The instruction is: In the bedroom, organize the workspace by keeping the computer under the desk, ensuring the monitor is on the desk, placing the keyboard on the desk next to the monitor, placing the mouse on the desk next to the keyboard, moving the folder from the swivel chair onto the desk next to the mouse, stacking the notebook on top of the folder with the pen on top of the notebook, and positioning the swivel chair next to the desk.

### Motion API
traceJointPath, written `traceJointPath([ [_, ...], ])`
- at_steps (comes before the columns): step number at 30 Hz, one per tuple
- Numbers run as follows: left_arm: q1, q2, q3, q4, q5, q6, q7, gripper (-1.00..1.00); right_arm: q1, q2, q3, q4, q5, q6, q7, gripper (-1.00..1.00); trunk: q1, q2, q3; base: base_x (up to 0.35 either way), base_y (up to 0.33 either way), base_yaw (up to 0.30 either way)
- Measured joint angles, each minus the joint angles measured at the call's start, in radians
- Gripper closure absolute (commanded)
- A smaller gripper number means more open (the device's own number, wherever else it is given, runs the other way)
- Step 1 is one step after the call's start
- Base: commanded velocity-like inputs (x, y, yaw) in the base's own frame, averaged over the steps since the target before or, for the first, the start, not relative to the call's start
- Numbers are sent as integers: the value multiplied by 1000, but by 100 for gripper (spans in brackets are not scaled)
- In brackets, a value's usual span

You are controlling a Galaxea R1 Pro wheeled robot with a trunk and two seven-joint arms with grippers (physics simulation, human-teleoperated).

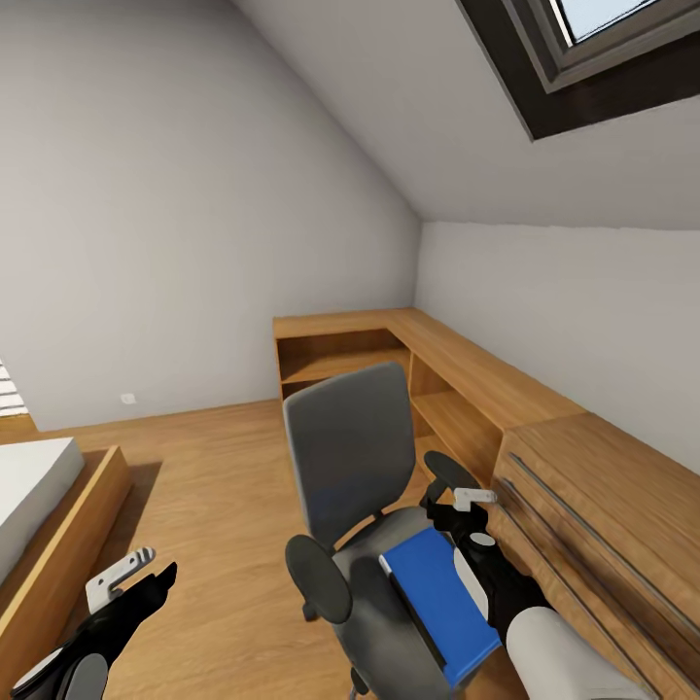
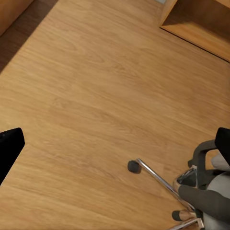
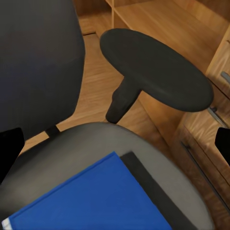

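Observation:
The grey swivel chair (image 1: 350, 457) stands on the wood floor, its back toward the wooden desk unit (image 1: 457, 365). A blue folder (image 1: 437, 603) lies flat on the seat, with a dark flat edge (image 3: 153, 191) showing under it. My right gripper (image 1: 467, 510) hovers well above the seat, higher than the right armrest (image 3: 158, 67), open with nothing between its fingers; the folder (image 3: 96, 196) lies well below them. My left gripper (image 1: 136, 574) hangs open over bare floor to the chair's left. Computer, monitor, keyboard, mouse, notebook and pen are out of view.
A wooden drawer unit (image 1: 603, 506) stands close on the right of the chair. A bed in a wooden frame (image 1: 39, 506) is at the left. The chair's wheeled base (image 2: 163, 179) spreads over the floor. A sloped ceiling with a skylight (image 1: 583, 49) hangs above.

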Motion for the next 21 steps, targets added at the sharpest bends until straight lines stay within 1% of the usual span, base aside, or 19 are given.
traceJointPath([
  [21, 0, -1, 0, 0, -1, 0, 2, -100, 0, 0, 0, 0, 0, -1, 1, -100, 81, -147, -66, 0, 0, 0],
])
